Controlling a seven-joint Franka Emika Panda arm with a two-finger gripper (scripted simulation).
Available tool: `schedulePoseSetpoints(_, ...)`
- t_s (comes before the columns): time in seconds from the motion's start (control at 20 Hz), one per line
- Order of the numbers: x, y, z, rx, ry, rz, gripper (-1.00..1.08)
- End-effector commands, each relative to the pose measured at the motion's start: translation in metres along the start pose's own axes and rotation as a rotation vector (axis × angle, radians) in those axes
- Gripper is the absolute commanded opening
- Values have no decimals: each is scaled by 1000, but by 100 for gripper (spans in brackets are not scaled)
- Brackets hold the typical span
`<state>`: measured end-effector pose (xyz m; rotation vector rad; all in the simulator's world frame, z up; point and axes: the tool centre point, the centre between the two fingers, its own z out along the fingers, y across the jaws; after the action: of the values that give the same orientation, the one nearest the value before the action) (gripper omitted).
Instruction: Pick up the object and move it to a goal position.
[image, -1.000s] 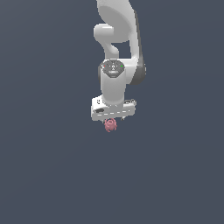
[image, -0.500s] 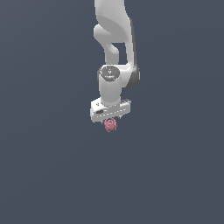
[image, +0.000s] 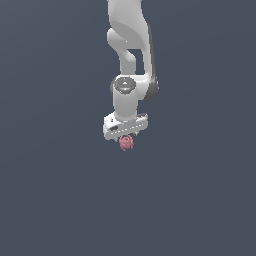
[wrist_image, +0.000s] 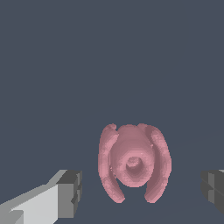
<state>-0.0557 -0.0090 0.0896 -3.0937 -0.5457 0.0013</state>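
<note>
A white Franka Panda arm (image: 131, 45) reached down from the top of the exterior view, its gripper (image: 126, 136) poised directly above the object (image: 126, 142), a small pink-red knobbly item seen near the middle of that view against a plain dark blue-grey surface (image: 55, 190). From this camera the item sat just under the gripper's white crossbar, far narrower than the bar itself, and whether it touched the gripper could not be told. The wrist camera gave the closer look: the object (wrist_image: 133, 168), a rounded body with a hollow at its centre and 2 curved lobes flanking it, lay between the 2 dark finger pads (wrist_image: 70, 194), with clear gaps on both sides. The jaws stood apart and touched nothing. No other item appeared on the surface in either view.
</note>
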Motion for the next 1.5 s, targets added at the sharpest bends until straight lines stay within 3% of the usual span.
schedulePoseSetpoints(0.0, 0, 0, 4, 0, 0, -1, 100)
schedulePoseSetpoints(0.7, -1, 0, 50, 0, 1, -4, 100)
schedulePoseSetpoints(0.75, -1, 0, 50, 0, 1, -4, -100)
schedulePoseSetpoints(1.45, -2, 1, 44, -1, 1, -3, -100)
